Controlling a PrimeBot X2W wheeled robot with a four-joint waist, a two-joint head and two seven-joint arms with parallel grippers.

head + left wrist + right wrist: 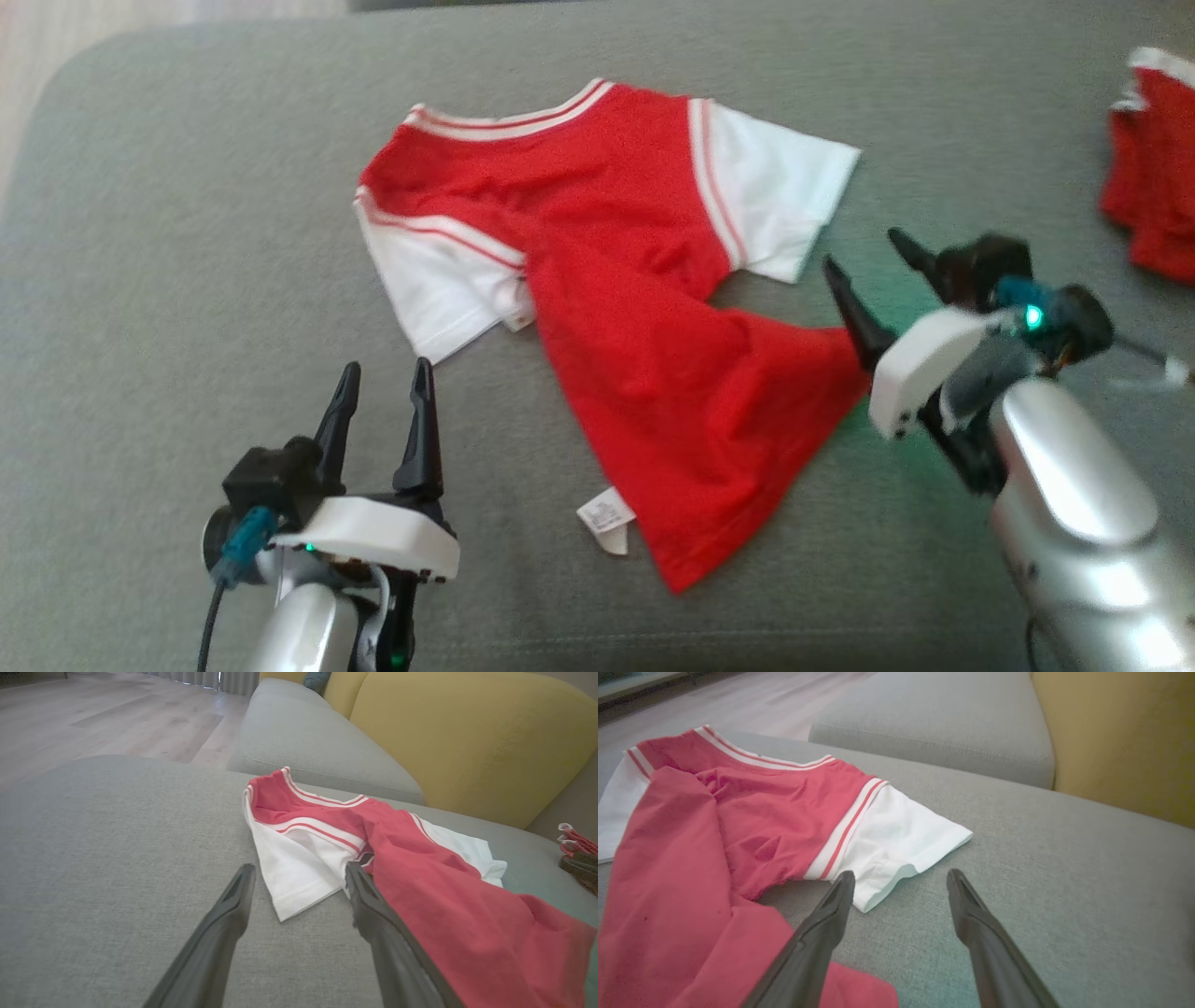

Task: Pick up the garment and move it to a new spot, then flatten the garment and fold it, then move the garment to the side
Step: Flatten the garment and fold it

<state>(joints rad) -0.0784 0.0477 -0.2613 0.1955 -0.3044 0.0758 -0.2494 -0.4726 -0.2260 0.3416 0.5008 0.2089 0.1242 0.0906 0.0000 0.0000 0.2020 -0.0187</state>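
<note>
The garment (644, 317) is a red T-shirt with white sleeves and striped trim, lying crumpled and twisted on the grey sofa cushion (187, 280). Its lower body is folded over diagonally, with a white label at the hem. My left gripper (385, 383) stands open just below the shirt's left white sleeve (294, 877), holding nothing. At the right my right gripper (864, 252) is open too, empty, beside the shirt's red hem corner and below the right white sleeve (901, 844). The shirt (420, 882) lies before both grippers (299, 877) (901, 882).
A second red and white piece of clothing (1153, 168) lies at the cushion's far right edge. Yellow backrest cushions (467, 742) rise behind the seat, another grey seat (934, 723) adjoins it, and wooden floor (93, 714) lies beyond the left edge.
</note>
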